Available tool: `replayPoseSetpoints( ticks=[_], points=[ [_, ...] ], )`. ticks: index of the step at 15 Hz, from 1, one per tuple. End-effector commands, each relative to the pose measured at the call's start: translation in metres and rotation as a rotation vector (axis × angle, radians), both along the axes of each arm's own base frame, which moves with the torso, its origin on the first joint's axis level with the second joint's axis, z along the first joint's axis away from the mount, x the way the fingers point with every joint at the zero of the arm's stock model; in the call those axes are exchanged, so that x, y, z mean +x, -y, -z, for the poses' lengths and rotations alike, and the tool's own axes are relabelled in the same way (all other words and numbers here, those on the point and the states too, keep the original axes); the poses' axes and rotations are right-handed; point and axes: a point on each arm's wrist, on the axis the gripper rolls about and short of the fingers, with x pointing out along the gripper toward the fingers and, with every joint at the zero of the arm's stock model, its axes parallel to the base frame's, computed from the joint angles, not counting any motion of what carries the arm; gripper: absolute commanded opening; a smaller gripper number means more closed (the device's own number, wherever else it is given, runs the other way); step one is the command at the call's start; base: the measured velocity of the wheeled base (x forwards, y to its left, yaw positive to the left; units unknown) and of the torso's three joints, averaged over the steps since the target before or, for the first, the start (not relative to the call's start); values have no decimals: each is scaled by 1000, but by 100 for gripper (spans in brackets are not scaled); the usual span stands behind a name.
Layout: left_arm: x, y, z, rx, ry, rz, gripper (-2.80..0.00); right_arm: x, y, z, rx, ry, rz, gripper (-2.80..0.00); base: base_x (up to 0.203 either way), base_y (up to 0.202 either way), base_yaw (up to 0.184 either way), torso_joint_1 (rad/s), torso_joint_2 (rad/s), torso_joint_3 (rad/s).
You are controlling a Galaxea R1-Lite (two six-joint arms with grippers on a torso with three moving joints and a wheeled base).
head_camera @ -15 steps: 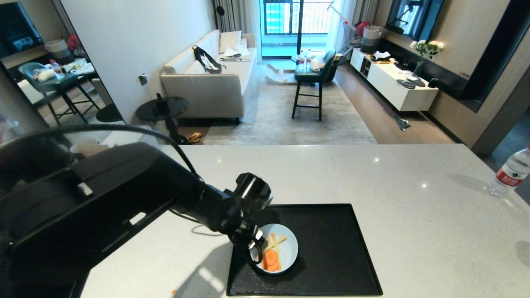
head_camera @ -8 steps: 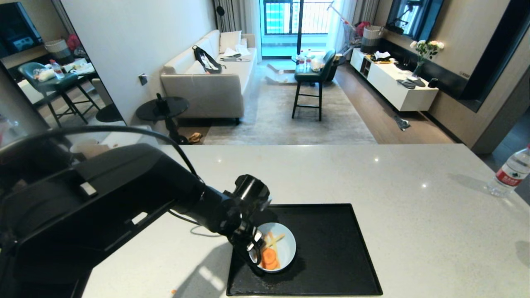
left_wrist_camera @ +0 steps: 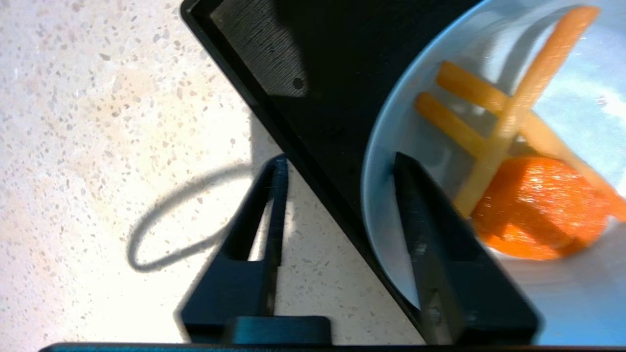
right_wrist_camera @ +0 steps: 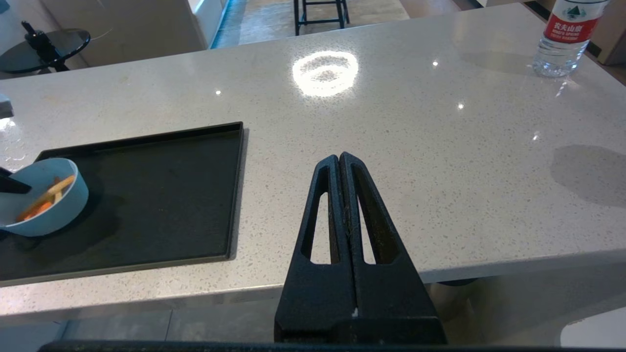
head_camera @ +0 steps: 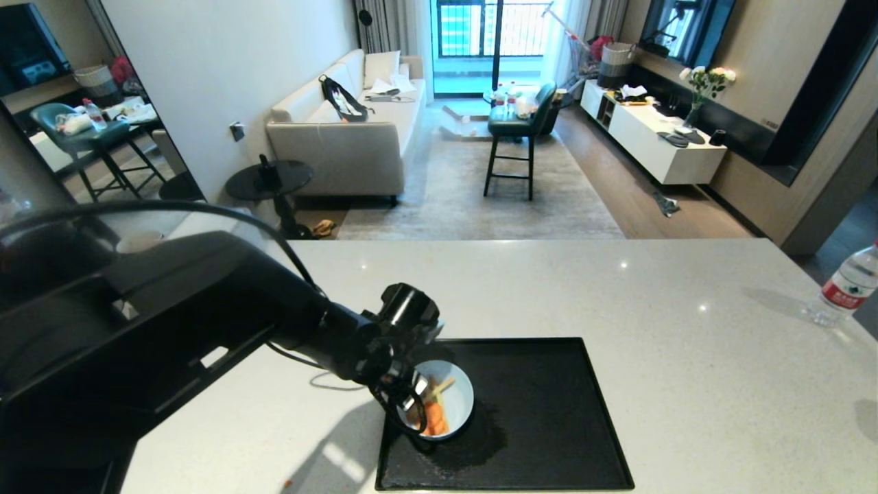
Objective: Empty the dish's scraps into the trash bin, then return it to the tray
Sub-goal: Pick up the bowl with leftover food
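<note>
The dish [head_camera: 454,396], a small pale-blue bowl, sits at the left edge of the black tray [head_camera: 549,412], and looks tipped in the right wrist view. In it lie the scraps [head_camera: 432,415]: orange carrot rounds [left_wrist_camera: 538,205] and pale sticks. My left gripper [head_camera: 411,405] [left_wrist_camera: 338,159] straddles the dish's left rim. One finger [left_wrist_camera: 420,220] is inside the dish [left_wrist_camera: 386,220]; the other [left_wrist_camera: 274,195] is outside, with a gap of tray [left_wrist_camera: 303,73] and counter showing between it and the rim. My right gripper [right_wrist_camera: 339,156] hangs shut at the counter's near edge. The trash bin is out of view.
A water bottle [head_camera: 847,285] stands at the counter's far right edge. A small orange crumb [head_camera: 287,484] lies on the counter left of the tray. Beyond the counter is a living room with a sofa and a stool.
The left gripper's fingers have come closer together around the dish's rim. The dish has shifted a little toward the tray's left edge with the gripper. The right arm has not moved.
</note>
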Motion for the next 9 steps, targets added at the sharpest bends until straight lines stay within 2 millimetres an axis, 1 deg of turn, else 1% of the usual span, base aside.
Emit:
replayPoseSetpoints(
  ticks=[1,5,9],
  points=[
    [-4,-3,-7,-6,8,-2,-280,0,0,0,0,1,1,-280,0,0,0,0,0,0],
    [-15,-10,-2,15,-27,-1,-280,0,0,0,0,1,1,-280,0,0,0,0,0,0],
    [-18,-12,-2,14,-40,-5,-280,0,0,0,0,1,1,-280,0,0,0,0,0,0]
  ],
)
